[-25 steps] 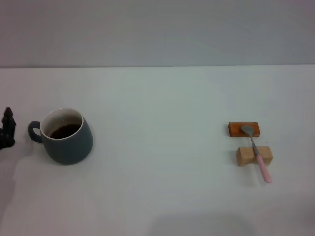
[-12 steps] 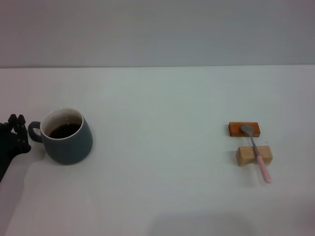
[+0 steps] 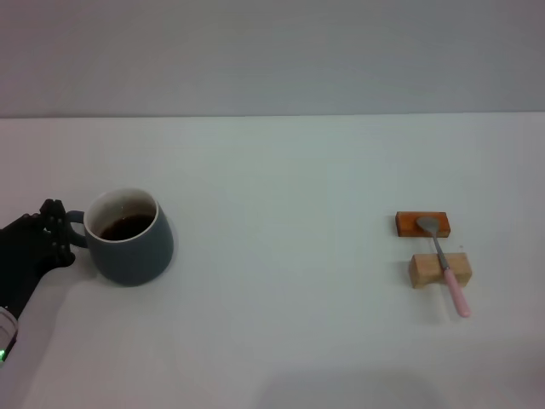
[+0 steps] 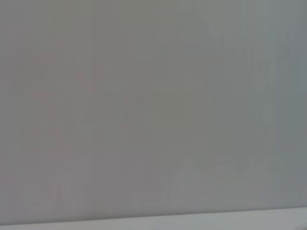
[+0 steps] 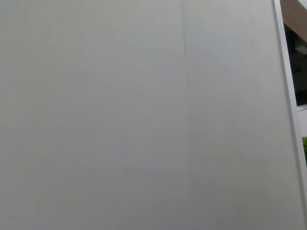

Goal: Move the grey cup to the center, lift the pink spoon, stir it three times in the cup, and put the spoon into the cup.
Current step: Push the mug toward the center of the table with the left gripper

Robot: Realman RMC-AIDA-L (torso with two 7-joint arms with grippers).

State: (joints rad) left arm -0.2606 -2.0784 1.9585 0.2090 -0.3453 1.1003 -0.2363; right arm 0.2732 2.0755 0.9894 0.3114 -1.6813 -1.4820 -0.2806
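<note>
head view shows no readable writing or brand mark on anything. the grey cup [image 3: 129, 236] sits upright on the left part of the white table [image 3: 281, 170], dark liquid inside its white interior, its loop handle pointing toward the robot's left. the left gripper [image 3: 53, 228] comes in from the left edge, black, with its tips at the cup's handle; its arm is cut off by the picture's edge and the fingers [image 3: 56, 210] merge into one dark shape, so i cannot tell how wide they stand or whether they grip the handle. well apart on the right, the pink spoon [image 3: 444, 264] lies with its metal bowl on an orange-brown block [image 3: 421, 224] and its stem across a tan block [image 3: 439, 269], the pink handle sticking out toward the robot. the right gripper does not show. both wrist views give only a plain pale surface; the right wrist view has a thin dark strip at one edge, too little to name.
</note>
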